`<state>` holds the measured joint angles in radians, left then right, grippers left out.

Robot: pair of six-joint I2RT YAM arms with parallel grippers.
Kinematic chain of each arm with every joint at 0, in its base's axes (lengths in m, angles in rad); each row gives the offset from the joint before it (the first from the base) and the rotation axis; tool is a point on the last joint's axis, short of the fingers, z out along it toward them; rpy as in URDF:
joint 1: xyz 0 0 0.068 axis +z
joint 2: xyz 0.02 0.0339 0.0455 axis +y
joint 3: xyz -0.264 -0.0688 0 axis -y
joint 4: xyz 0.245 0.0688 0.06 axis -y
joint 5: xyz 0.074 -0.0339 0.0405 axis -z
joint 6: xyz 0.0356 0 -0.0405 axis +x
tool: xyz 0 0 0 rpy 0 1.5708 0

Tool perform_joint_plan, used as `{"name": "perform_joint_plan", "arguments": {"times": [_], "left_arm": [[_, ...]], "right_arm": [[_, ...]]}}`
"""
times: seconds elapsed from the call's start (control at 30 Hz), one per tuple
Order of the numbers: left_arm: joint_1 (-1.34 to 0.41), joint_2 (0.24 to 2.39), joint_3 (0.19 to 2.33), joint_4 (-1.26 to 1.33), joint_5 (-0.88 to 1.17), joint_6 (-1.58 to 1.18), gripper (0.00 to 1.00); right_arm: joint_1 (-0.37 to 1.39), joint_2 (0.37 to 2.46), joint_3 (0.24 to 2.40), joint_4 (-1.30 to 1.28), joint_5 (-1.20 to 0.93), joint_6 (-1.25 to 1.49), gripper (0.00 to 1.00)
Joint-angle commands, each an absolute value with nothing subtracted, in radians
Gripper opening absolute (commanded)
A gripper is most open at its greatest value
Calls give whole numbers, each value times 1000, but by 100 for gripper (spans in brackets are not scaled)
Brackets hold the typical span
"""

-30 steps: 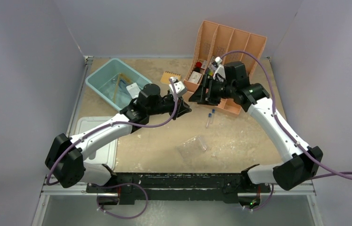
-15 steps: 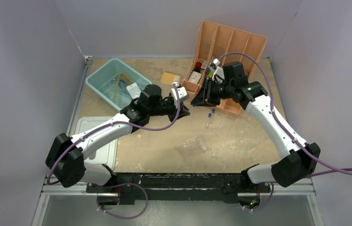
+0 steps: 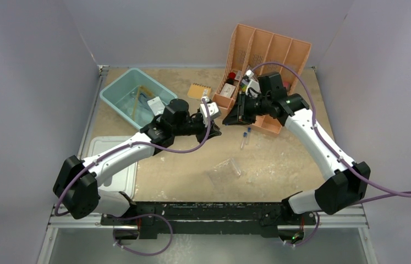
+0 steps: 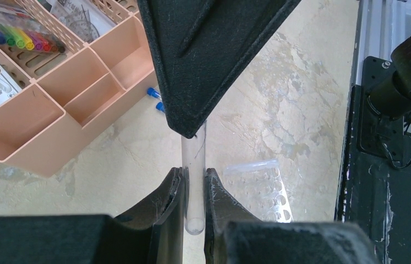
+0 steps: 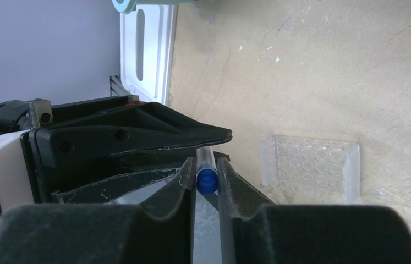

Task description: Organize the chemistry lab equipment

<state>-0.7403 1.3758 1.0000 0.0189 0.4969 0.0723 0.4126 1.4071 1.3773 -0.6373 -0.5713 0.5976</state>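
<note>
A clear test tube (image 4: 194, 187) is pinched between the fingers of my left gripper (image 4: 193, 173), which is shut on it. My right gripper (image 5: 207, 162) has its fingers pressed on both sides of the same tube's blue cap (image 5: 207, 180). In the top external view the two grippers meet tip to tip, left gripper (image 3: 217, 122) and right gripper (image 3: 228, 116), above the table's middle. Two more blue-capped test tubes (image 3: 245, 137) lie on the table just below them. The clear plastic tube rack (image 3: 225, 168) (image 5: 310, 168) stands nearer the front edge.
The peach divider (image 3: 296, 52) with bottles and pens stands at the back right, close behind my right wrist. A teal bin (image 3: 116, 88) at the back left holds amber tubing and a blue item. An orange notepad (image 3: 199, 90) lies between them. A white tray (image 3: 109, 148) lies at the front left.
My right gripper has closed its fingers on the capped end of the tube. My left gripper has kept its grip and shifted slightly.
</note>
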Motion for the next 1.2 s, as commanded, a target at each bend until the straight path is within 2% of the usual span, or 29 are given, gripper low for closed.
{"name": "perform_joint_plan", "arguments": {"times": [0.0,0.03,0.07,0.2,0.3,0.53,0.67,0.77,0.9,1.17], "left_arm": [[-744,1353,1002,72,501,54,0],[-743,1355,1001,75,497,44,2],[-742,1356,999,81,479,28,11],[-741,1353,982,115,392,-59,38],[-731,1327,950,152,313,-122,50],[-722,1220,946,14,-54,-273,50],[-717,1151,959,-58,-366,-428,50],[-705,1131,1015,-130,-483,-499,51],[-657,1143,1098,-227,-523,-613,53],[-540,1233,1203,-297,-288,-651,53]], "right_arm": [[419,1391,1391,-623,-617,563,15],[418,1388,1387,-619,-601,558,14],[419,1383,1387,-613,-577,557,13],[419,1367,1385,-642,-407,497,12],[425,1353,1367,-683,-239,446,12],[556,1283,1248,-669,120,484,13],[672,1266,1163,-649,253,541,12],[776,1268,1138,-657,355,578,12],[890,1290,1129,-677,487,624,11],[1008,1359,1075,-646,613,660,10]]}}
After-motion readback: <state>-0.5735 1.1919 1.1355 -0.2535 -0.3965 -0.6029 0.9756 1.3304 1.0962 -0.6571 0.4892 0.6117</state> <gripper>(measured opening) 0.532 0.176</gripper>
